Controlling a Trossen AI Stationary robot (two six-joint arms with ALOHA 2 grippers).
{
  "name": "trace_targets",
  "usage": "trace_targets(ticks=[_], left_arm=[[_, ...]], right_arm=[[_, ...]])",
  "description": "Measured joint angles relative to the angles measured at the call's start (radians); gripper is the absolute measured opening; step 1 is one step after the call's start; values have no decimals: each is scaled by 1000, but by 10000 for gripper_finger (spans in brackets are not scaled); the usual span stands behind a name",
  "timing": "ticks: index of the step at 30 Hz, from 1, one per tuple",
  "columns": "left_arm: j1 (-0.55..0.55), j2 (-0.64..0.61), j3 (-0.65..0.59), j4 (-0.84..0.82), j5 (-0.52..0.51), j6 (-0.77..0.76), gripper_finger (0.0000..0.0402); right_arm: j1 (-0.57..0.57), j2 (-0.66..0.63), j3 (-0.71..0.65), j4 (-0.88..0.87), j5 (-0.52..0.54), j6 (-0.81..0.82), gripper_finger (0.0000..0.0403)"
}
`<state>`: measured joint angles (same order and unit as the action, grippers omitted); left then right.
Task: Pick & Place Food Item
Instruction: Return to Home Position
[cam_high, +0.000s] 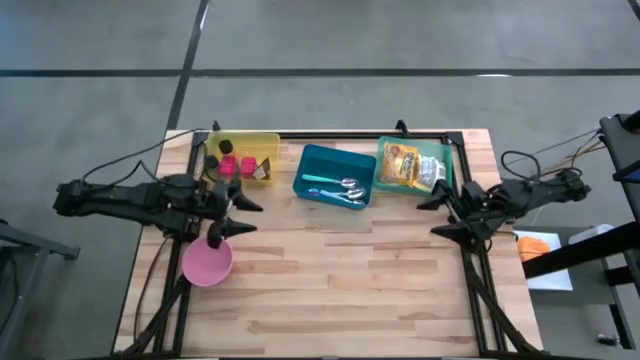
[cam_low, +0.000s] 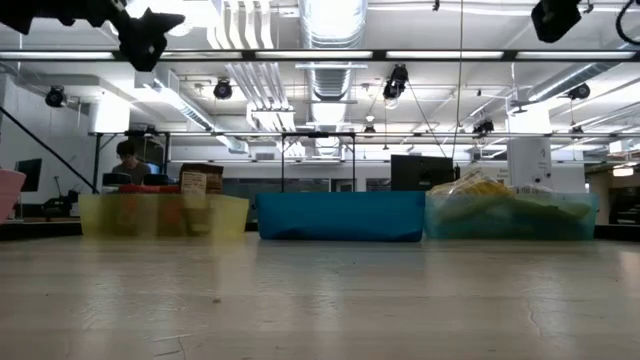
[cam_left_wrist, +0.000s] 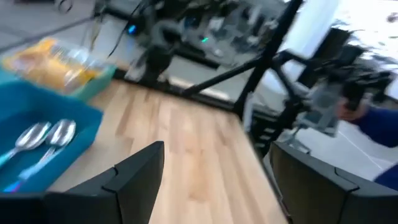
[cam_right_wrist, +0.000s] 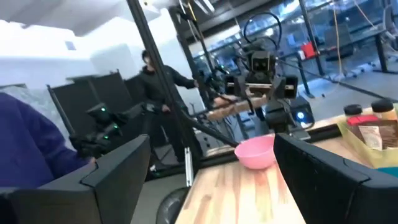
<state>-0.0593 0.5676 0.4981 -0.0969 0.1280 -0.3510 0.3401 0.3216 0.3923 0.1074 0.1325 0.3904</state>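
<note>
At table height, the blue bin (cam_low: 340, 217) hides its spoons (cam_high: 350, 187).

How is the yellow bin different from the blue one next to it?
The yellow bin holds seasoning containers; the blue bin holds spoons. The yellow bin's walls are see-through in the low view; the blue bin's are solid. Both are open-topped, side by side along the far edge of the table. The left gripper and right gripper hang open, touching neither.

Long ceiling lamps (cam_low: 330, 20) light my table (cam_high: 340, 285) brightly and evenly (pale glare on its near part, low view); shadows by the blue bin (cam_high: 322, 163) are soft.
</note>
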Motion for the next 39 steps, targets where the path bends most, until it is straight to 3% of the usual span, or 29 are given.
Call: trace_targets(ticks=[8,19,28,32,39], left_arm=[[-1,-141,-59,-19,22,34,296],[-7,-397,-235,-34,-3,-23,297],[-8,-448,-341,-20,1,-36,297],[-10,-451,-380,20,47,-7,297],[-12,-451,-441,78,75,43,297]], right_arm=[[0,-162,-116,12,-14,8,335],[0,-276,-221,1,-53,-21,335],[0,-321,-313,65,-63,-25,335],[0,-321,-386,200,-109,-50,335],[0,-318,-384,204,-134,-95,335]])
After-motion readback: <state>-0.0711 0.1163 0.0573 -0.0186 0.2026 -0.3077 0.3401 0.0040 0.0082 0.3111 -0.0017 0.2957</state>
